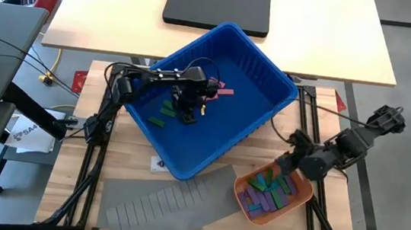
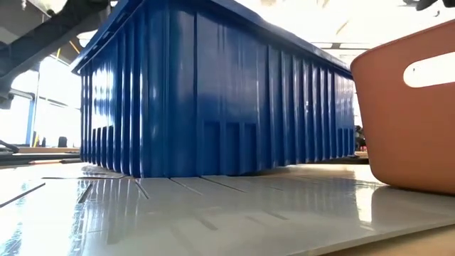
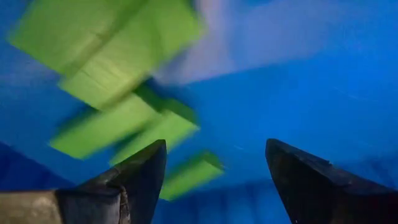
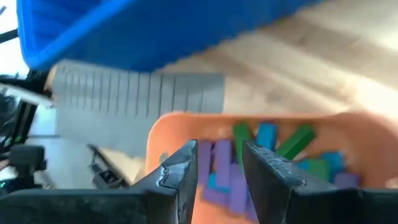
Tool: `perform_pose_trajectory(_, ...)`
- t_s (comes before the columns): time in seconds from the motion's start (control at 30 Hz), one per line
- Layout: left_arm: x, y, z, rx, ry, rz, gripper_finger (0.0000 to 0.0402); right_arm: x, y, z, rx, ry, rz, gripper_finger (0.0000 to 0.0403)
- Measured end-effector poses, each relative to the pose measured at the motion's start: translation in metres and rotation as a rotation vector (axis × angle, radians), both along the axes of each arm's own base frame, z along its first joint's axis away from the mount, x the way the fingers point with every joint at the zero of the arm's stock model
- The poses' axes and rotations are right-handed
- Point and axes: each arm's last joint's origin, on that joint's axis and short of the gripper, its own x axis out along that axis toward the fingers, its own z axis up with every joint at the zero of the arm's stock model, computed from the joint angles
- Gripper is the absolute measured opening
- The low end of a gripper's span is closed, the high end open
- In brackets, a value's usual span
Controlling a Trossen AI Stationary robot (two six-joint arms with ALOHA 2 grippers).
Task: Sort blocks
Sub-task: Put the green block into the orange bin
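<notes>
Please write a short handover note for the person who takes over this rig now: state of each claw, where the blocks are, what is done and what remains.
Left claw: open, empty, inside the blue bin, just above the green blocks.
Right claw: part open, nothing seen in it, over the rim of the orange tray.
Blocks: a mixed pile of green, purple and blue blocks lies in the orange tray; some green and pink ones are in the blue bin.
Done: many blocks moved to the tray.
Left: the blocks in the bin.
</notes>
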Motion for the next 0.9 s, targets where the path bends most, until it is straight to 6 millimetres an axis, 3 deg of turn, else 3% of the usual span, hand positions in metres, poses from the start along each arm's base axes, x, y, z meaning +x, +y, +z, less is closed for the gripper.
perform_pose_trajectory(0.33,-0.014,-0.003,-0.029,0.018,0.149,-0.023,0.0263,-0.016,-0.013,0.007,-0.137,0.107,-0.022,0.0118)
perform_pose_trajectory(0.53,-0.025,-0.006,-0.045,0.004,0.213,-0.046,0.0233,-0.017,-0.014,0.006,-0.149,0.124,-0.021,0.0118)
perform_pose_trajectory(0.9,-0.016,-0.019,-0.039,-0.027,0.150,-0.069,0.0207,-0.017,-0.014,0.006,-0.156,0.126,-0.015,0.0118)
